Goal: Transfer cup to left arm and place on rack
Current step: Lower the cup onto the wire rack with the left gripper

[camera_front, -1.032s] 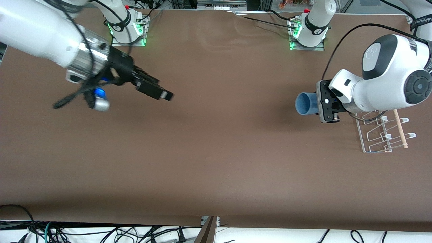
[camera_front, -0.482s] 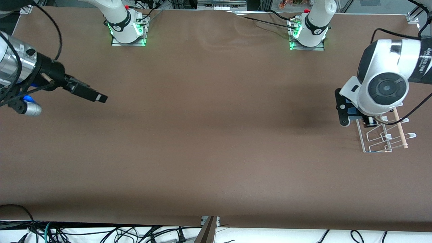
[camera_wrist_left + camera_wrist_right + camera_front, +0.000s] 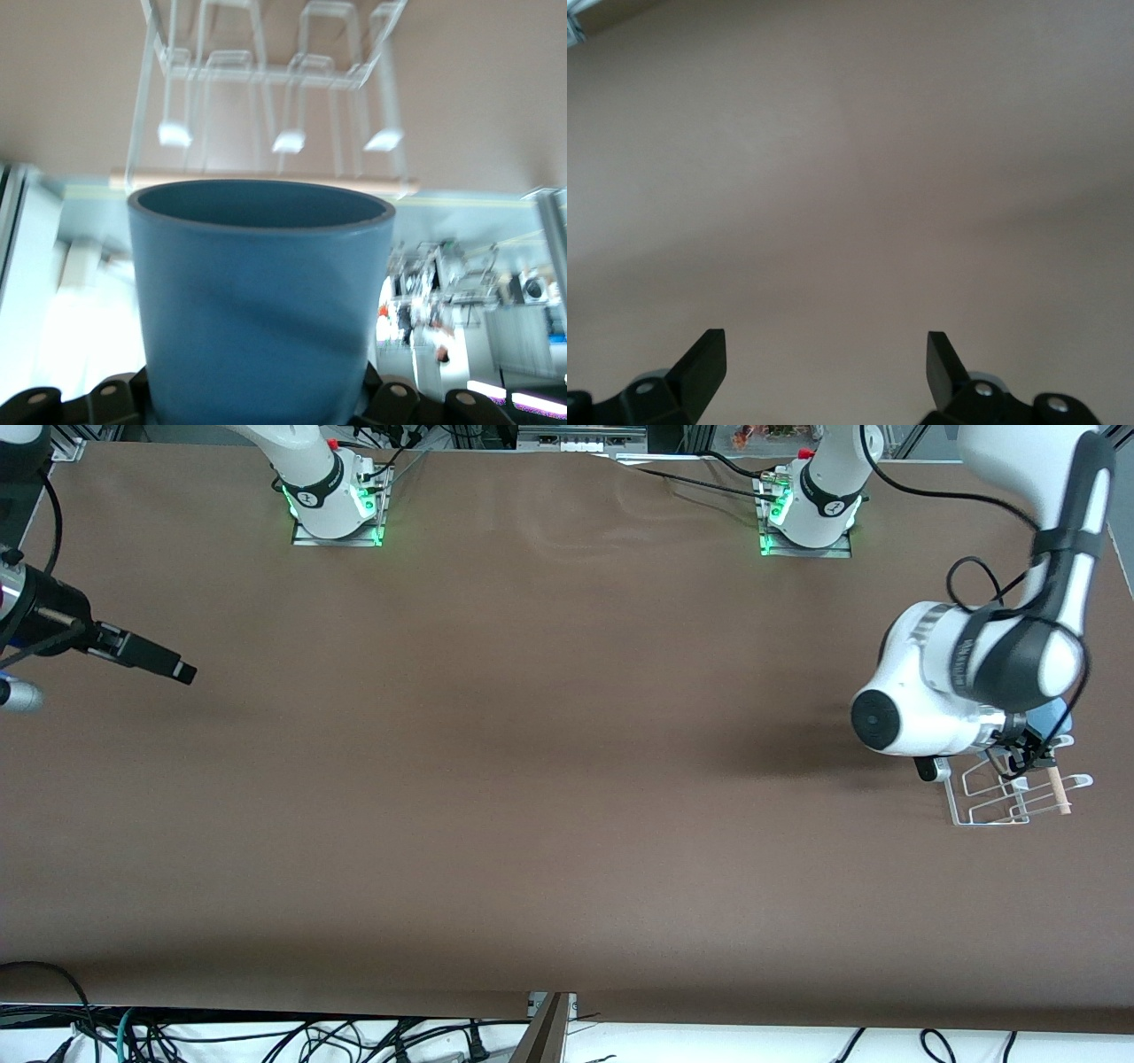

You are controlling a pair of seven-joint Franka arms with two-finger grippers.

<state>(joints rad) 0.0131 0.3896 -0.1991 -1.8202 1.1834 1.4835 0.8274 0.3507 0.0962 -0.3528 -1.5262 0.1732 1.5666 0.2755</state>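
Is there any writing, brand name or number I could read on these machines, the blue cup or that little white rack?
No text can be read anywhere.
Left arm: a dark band near its wrist bears marks, too blurred to read.
Arm bases: no legible emblem.
Cup: plain blue, no label.
Rack: bare wire, no markings.

The light-blue cup (image 3: pixel 259 301) was held in the left arm (image 3: pixel 961 682)'s gripper over the white wire rack (image 3: pixel 1010 793), which stood near the table edge at the left arm's end.
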